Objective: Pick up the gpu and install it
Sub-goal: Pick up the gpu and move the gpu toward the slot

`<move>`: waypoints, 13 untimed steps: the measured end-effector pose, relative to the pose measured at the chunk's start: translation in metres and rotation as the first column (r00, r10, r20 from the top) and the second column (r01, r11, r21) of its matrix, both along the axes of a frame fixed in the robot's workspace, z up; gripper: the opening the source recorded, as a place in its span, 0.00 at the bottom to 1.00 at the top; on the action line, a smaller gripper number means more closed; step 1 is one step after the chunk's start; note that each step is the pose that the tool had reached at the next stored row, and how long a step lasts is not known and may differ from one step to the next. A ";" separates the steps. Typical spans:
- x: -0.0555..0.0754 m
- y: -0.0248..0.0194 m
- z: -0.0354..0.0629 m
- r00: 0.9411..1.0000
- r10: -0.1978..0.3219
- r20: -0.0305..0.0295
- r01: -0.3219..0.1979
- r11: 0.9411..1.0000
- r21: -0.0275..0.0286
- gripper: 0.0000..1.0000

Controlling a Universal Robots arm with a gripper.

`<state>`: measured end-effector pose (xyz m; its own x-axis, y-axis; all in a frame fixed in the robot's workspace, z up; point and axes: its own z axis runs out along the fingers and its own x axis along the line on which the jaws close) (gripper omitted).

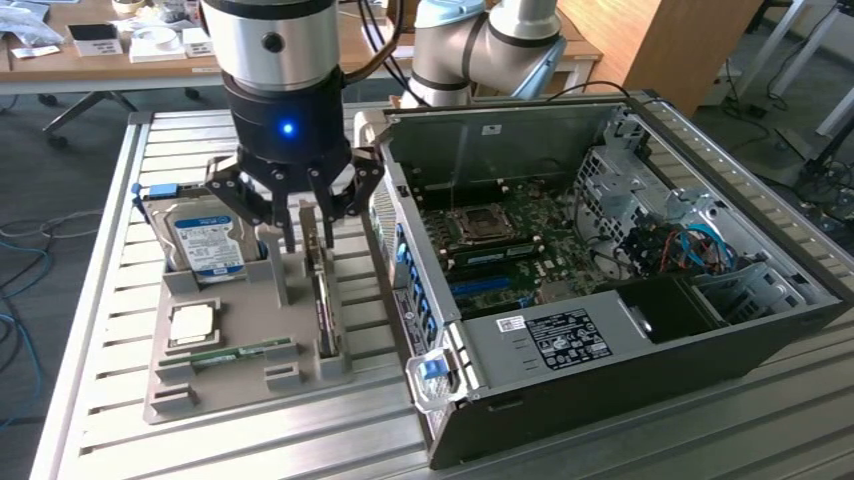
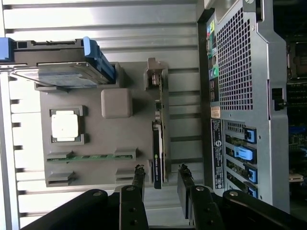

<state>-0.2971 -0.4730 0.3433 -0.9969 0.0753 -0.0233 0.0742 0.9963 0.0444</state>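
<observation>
The gpu (image 1: 323,300) stands on its edge in a slot of the grey holder tray (image 1: 227,385), left of the open computer case (image 1: 601,270) in the exterior view. It is a thin dark card with a metal bracket at its far end. My gripper (image 1: 310,218) hangs directly over it, open, fingertips down near its upper edge. In the wrist view the gpu (image 2: 158,143) runs lengthwise toward my gripper (image 2: 161,181), and its near end lies between the two fingers (image 2: 139,179) with a gap on each side. Nothing is held.
On the same tray sit a hard drive (image 1: 207,245) with a blue-white label, a square processor (image 1: 194,322) and a green memory stick (image 1: 247,352). Inside the case the motherboard (image 1: 507,240) lies exposed with blue slots (image 1: 487,290). The case's rear panel (image 2: 240,96) stands close beside the tray.
</observation>
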 end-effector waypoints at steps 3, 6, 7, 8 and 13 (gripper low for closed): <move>0.000 0.0000 -0.0017 1.000 0.000 0.000 0.000 1.000 0.000 0.42; 0.000 0.0000 -0.0028 1.000 0.000 0.000 0.000 1.000 0.000 0.42; 0.000 0.0000 -0.0032 1.000 0.000 0.000 0.000 1.000 0.000 0.42; 0.000 0.0000 -0.0033 1.000 0.000 0.000 0.000 1.000 0.000 0.42; 0.000 0.0000 -0.0034 1.000 0.000 0.000 0.000 1.000 0.000 0.42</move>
<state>-0.2971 -0.4730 0.3398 -0.9969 0.0753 -0.0234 0.0742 0.9963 0.0442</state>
